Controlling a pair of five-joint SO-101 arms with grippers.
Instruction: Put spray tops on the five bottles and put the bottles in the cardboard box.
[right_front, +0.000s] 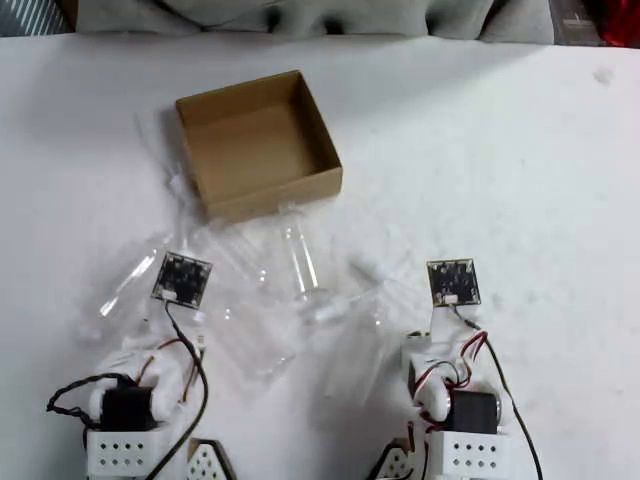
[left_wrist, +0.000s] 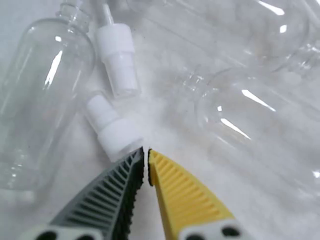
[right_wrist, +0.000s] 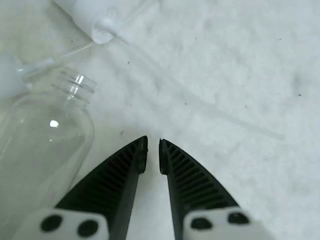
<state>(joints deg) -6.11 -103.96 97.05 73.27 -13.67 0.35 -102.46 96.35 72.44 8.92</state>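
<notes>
Several clear plastic bottles lie loose on the white table in front of the open cardboard box (right_front: 258, 140), one of them (right_front: 299, 262) pointing at the box. My left gripper (left_wrist: 146, 154) is shut and holds nothing. Its tips sit just beside a white spray top (left_wrist: 114, 132), with a second spray top (left_wrist: 117, 62) beyond it between two bottles (left_wrist: 40, 95) (left_wrist: 260, 130). My right gripper (right_wrist: 152, 150) is shut on nothing, low over bare table. Close to it lie an uncapped bottle (right_wrist: 45, 145) and a spray top (right_wrist: 87, 17) with its thin dip tube (right_wrist: 210, 107).
Both arm bases stand at the table's near edge, the left arm (right_front: 130, 400) and the right arm (right_front: 455, 400). The box holds nothing that I can see. White table stretches free to the right of the box and along the far side.
</notes>
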